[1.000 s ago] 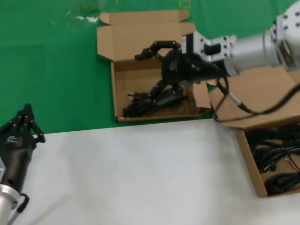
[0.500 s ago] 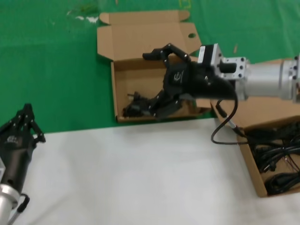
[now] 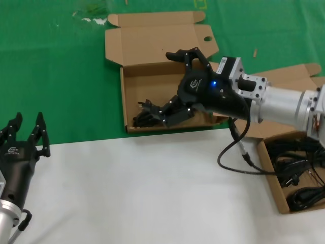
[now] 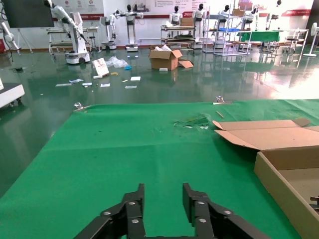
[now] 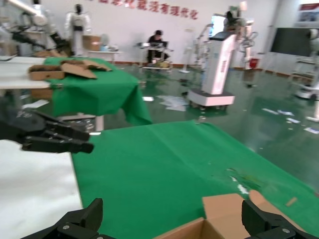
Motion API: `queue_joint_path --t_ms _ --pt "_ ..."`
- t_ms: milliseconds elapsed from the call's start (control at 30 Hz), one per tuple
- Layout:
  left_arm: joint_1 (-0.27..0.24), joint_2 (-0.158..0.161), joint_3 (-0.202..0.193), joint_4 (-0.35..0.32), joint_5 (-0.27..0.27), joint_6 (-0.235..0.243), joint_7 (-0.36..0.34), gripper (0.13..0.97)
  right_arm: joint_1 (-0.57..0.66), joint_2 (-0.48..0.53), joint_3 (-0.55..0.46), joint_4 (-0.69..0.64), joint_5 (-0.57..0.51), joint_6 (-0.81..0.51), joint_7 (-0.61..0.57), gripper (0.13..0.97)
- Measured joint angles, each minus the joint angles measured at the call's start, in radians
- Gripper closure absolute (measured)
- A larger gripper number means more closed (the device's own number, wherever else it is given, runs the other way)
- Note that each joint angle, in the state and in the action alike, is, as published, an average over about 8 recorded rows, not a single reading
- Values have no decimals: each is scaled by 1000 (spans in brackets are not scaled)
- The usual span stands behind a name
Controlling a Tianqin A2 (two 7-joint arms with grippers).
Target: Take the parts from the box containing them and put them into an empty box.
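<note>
The right gripper (image 3: pixel 175 84) is hanging wide open at frame centre — one power cord (image 3: pixel 150 113) is lying under its lower fingers in the holed box (image 3: pixel 152 76); left gripper (image 3: pixel 25 134) is idling lower left, fingers spread.

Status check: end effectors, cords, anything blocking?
Right end effector open over the holed box, one cord lying in it. Left end effector open, idle over white table edge. More cords in source box. No obstruction seen.

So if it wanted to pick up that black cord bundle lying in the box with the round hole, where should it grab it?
Probably across the bunched middle of the cord bundle, coming straight down from above. It lies low along the near wall of the holed box, so the box walls block any sideways approach. The right gripper hovers there, fingers spread.
</note>
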Motion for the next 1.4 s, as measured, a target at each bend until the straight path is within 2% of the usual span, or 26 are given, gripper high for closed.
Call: queue_joint_path --t_ms 167,433,700,733,1000,1133,1400 --pt "0 0 0 0 0 0 0 801 -58 -10 24 31 10 74 2 136" --pt "0 0 0 0 0 0 0 624 -152 -25 63 82 26 193 5 129" --pt "0 0 0 0 0 0 0 407 -247 -40 102 133 42 312 8 129" --pt "0 0 0 0 0 0 0 407 -258 -42 107 139 44 326 9 129" --pt "0 0 0 0 0 0 0 249 -353 -58 146 190 60 446 12 129" --pt "0 0 0 0 0 0 0 249 -400 -65 166 215 68 506 13 129" --pt "0 0 0 0 0 0 0 157 -493 -81 204 265 83 623 16 129"
